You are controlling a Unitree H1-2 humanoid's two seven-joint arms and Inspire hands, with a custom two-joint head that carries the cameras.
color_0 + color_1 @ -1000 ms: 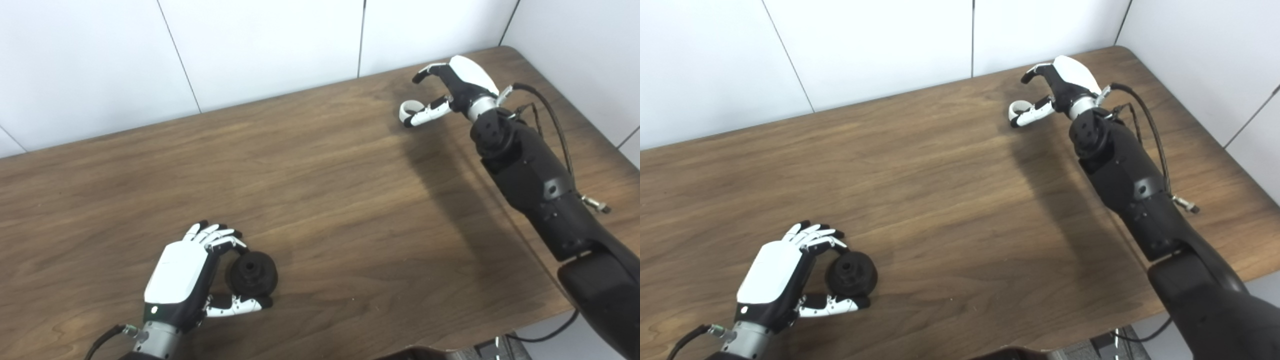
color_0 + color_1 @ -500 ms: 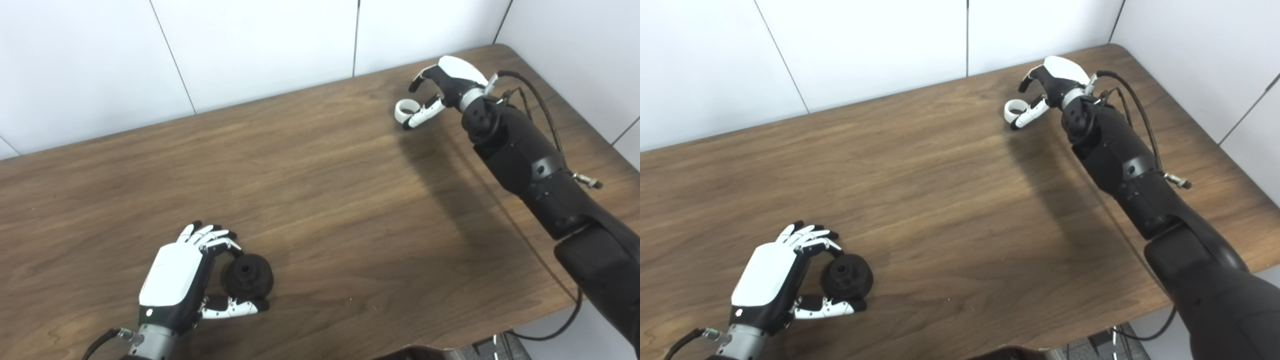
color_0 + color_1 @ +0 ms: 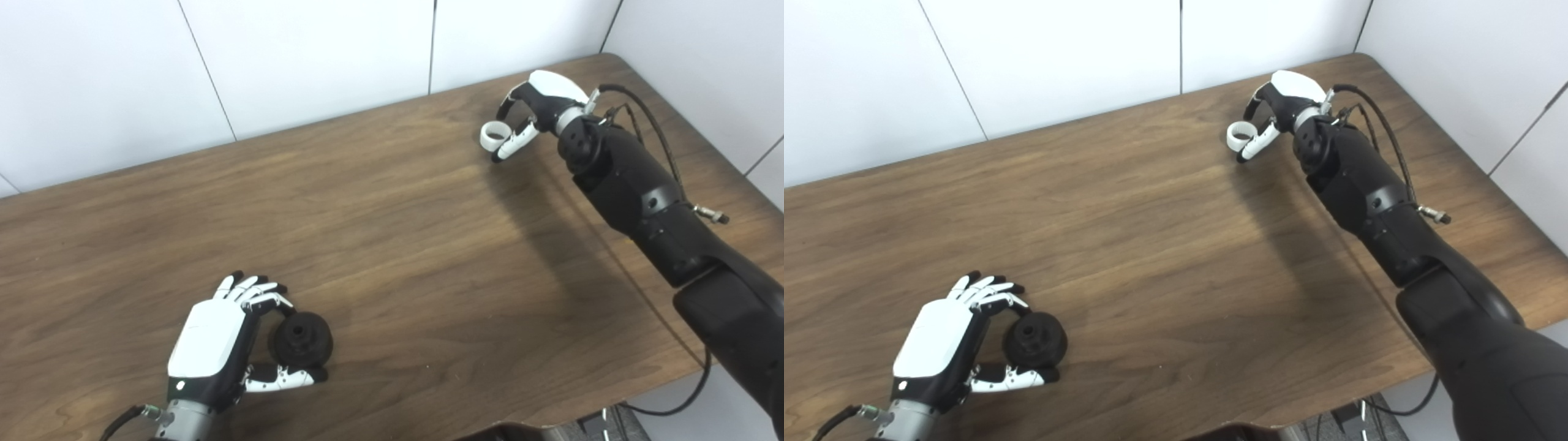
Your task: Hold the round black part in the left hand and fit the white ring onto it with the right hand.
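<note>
**benchbot:** So where's everything sitting? The round black part (image 3: 301,339) is lower left of the frame on the wooden table (image 3: 398,245), with the left hand (image 3: 211,349) curled round it, fingers above, thumb below. Looks gripped, though from this angle contact is hard to confirm.

**ringo_k:** The white ring (image 3: 492,134) is way off at the upper right, well apart from the part. The right hand (image 3: 534,109) has its fingers half-curled and its thumb lying against the ring. It's not closed on it.

**benchbot:** The ring's probably light, stiff and slippery. Best to pinch its outer rim. The part looks rigid and chunkier, so it should be held by the sides.
</note>
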